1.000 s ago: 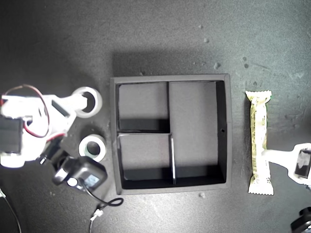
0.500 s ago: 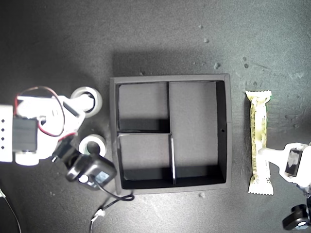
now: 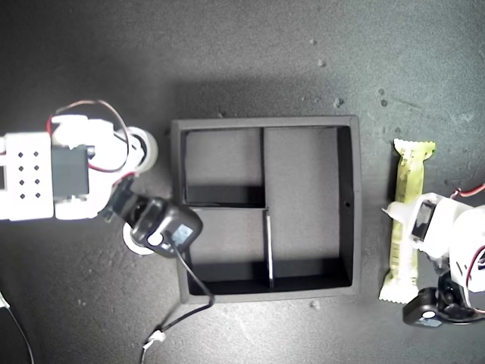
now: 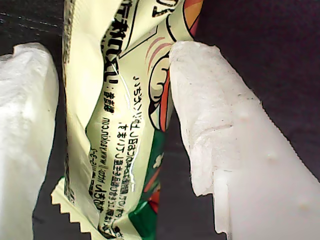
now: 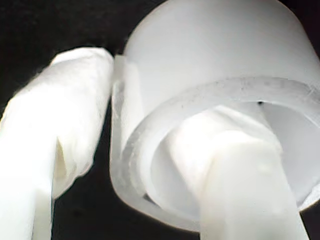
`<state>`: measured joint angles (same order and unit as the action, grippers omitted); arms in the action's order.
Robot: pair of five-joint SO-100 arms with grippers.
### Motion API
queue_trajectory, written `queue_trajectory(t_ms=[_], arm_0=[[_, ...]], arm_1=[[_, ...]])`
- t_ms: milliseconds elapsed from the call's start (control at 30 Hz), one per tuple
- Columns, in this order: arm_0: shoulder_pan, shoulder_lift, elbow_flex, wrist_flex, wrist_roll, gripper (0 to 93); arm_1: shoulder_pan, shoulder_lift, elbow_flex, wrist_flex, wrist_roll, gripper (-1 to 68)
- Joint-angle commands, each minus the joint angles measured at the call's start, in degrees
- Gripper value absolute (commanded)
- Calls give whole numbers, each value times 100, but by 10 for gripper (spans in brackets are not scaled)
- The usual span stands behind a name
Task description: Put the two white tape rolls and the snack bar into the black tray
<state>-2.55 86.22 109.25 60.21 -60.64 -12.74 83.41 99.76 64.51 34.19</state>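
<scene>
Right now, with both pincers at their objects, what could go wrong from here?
My second pincer has one finger through the tape roll, pinching only its wall; the roll could pivot or slip off. My first pincer straddles the snack bar near one end, so the long end may droop and catch the black tray wall.

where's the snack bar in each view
Exterior view: snack bar lies at the view's right, outside the black tray, with my first hand around its middle.
First wrist view: snack bar fills the gap between the white fingers.
Second wrist view: not in it.
Shared landmark: the bar's zigzag end.
</scene>
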Motion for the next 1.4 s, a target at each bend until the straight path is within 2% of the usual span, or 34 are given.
queue_trajectory(t_ms=[0, 233, 467, 600, 700, 867, 967, 1167, 1367], arm_0=[[0, 132, -35, -44, 62, 12], [-35, 237, 220, -352, 141, 1], [44, 765, 316, -316, 132, 0], [53, 1679, 545, 18, 255, 0], [97, 2549, 457, 606, 316, 0], [237, 3929, -9, 1222, 334, 0], [308, 4122, -413, 1248, 343, 0], [519, 2593, -1881, 1318, 589, 2], [466, 844, -3331, 1362, 756, 3]], arm_1=[[70, 26, 79, -176, -624, 160], [-26, 26, 396, -501, -475, 164], [-141, 26, 492, -624, -360, 25], [-229, 26, 404, -580, -369, 0], [-308, 26, -53, -123, -466, 0], [-431, 26, -1529, 958, -976, 0], [-545, 9, -2610, 1160, -1433, 0], [-554, -1011, -4729, 800, -2136, 0], [-422, -3454, -8218, 1573, -2391, 0]])
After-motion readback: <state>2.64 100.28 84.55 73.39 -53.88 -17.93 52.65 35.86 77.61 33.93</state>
